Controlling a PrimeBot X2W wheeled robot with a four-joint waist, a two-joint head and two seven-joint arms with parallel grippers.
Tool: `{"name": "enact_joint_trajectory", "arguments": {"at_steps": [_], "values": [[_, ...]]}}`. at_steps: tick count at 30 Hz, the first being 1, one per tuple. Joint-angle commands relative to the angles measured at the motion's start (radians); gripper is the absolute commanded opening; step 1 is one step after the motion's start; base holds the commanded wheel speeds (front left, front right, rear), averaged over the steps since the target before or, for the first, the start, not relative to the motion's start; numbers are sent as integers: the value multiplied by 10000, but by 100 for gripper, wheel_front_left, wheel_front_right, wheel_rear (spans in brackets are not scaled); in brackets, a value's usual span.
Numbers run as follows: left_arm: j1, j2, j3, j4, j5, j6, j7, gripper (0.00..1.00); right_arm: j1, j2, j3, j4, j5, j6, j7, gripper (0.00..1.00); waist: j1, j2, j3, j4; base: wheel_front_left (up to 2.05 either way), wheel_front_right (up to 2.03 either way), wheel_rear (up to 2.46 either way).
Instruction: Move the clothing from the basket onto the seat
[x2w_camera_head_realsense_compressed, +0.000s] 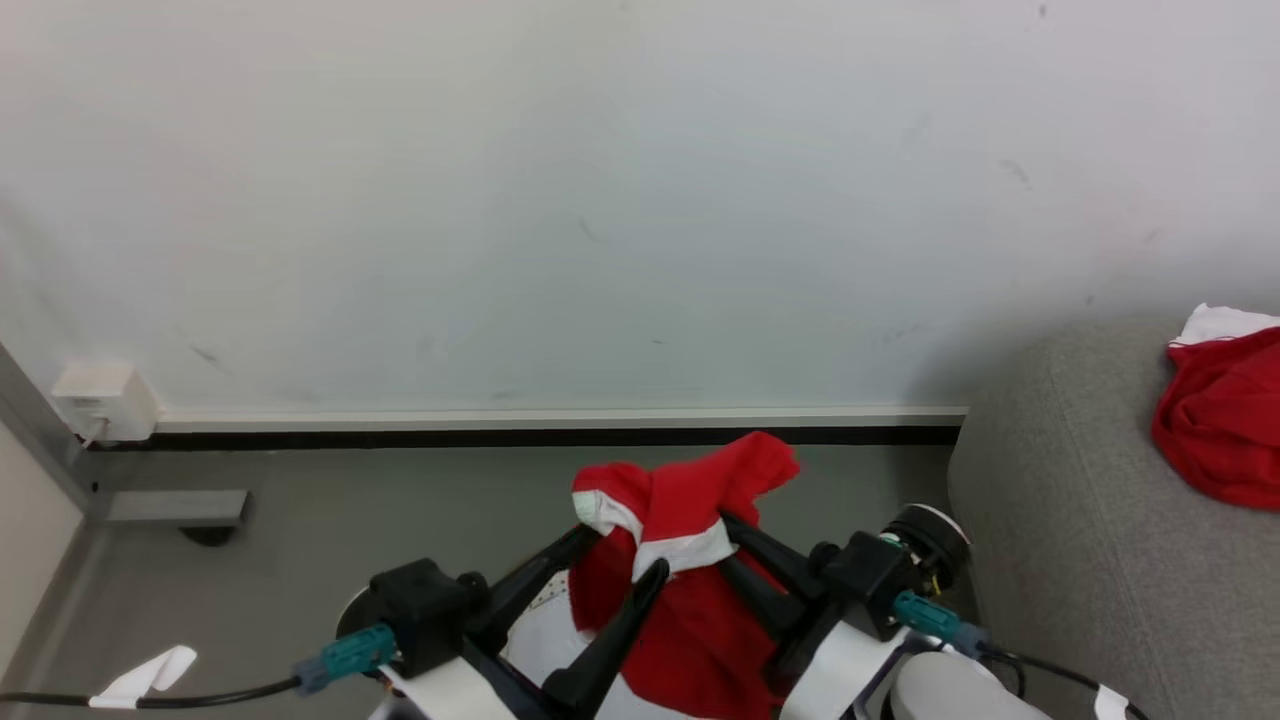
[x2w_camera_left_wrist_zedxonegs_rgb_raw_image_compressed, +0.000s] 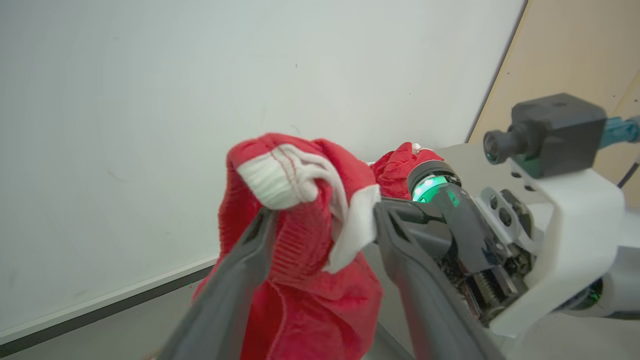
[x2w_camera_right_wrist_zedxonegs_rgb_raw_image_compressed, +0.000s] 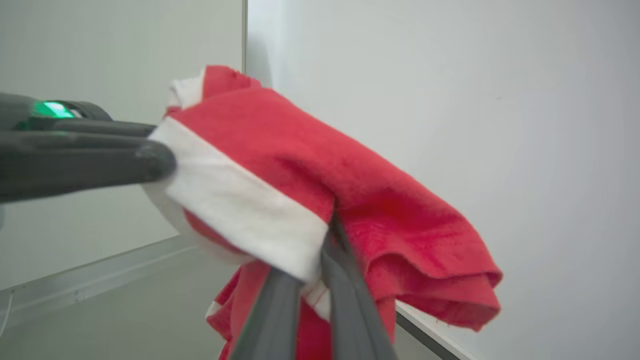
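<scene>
Clothing (x2w_camera_head_realsense_compressed: 670, 560), two garments, one on seat (x2w_camera_head_realsense_compressed: 1060, 520)

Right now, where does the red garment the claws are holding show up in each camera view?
Head view: the held red garment sits bottom centre, between both claws.
Left wrist view: the garment is centre, draped between the left claw's fingers.
Right wrist view: the garment is centre, pinched by the right claw.
Shared landmark: the pale wall with its skirting strip behind.

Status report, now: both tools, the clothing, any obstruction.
Right tool shut on red garment. Left tool open, fingers astride the same garment, lifted over the floor. Another red garment already on sofa. Nothing seen blocking.
</scene>
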Motion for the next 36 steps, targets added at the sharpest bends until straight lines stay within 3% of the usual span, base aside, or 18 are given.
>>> {"name": "enact_joint_trajectory", "arguments": {"at_steps": [1,7,15,21,25,29,36], "values": [[67,11,33,44,160,43,-91,100,156,-102,-96,-55,-67,-20,2,0,0,0,67,-153,0,0,0],[153,32,-31,353,540,114,-604,100,491,-394,-1194,-415,-359,-20,1,0,0,0,340,-1101,0,0,0],[37,-392,-303,776,905,-67,-1007,100,775,-662,-2624,-872,-864,-22,1,0,0,0,767,-2816,0,0,0],[-287,-755,-414,1094,1134,-280,-1191,100,717,-853,-3538,-1045,-1152,-22,1,0,0,0,1239,-3497,0,0,0],[-592,-819,-414,1198,1344,-455,-1250,100,193,-847,-4758,-1060,-1265,-22,1,0,0,0,1816,-3471,0,0,0],[-1073,-780,-422,1162,1555,-675,-1280,100,-843,-1094,-6500,-910,-1647,-22,1,0,0,0,2764,-3018,0,0,0],[-2279,-518,-199,800,1763,-1022,-1222,100,-3792,-1578,-10779,-463,-3033,-22,407,0,0,0,5314,-1688,0,0,0]]}}
